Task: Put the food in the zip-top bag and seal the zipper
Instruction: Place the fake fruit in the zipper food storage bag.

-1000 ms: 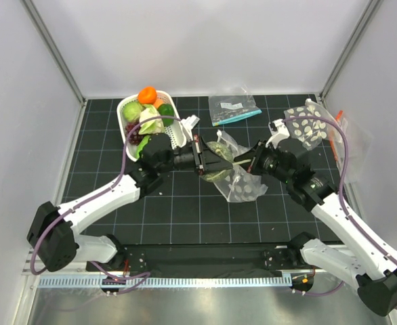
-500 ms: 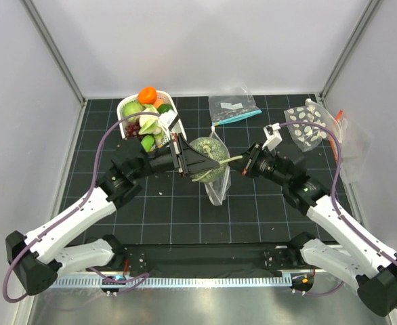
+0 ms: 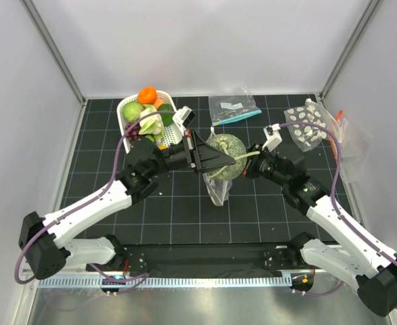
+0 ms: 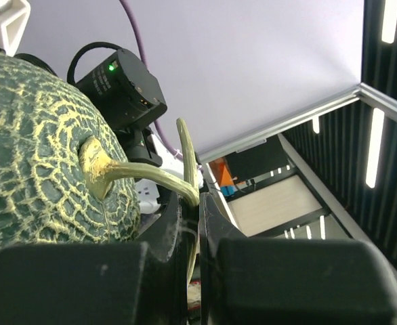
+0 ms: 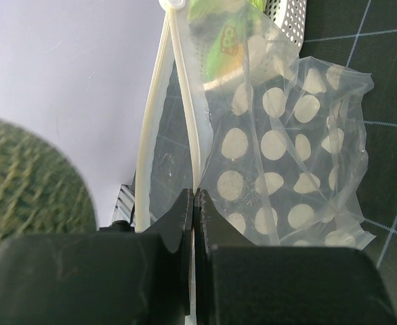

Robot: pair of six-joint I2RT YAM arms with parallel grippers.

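Observation:
A dark green netted melon hangs by its pale stem, and my left gripper is shut on that stem. The clear zip-top bag printed with white ovals dangles below the melon, lifted off the table. My right gripper is shut on the bag's pale zipper, just right of the melon. More food fills the white basket at the back left. Whether the melon is inside the bag's mouth I cannot tell.
A smaller clear bag with a teal strip lies at the back centre. A dotted bag with an orange-red strip lies at the back right. White walls close in the black gridded table on three sides.
The left gripper rose, lifting the melon, while the right gripper stayed at the same height and the bag hangs. Over the last half second the left gripper carried the melon right, toward the right gripper.

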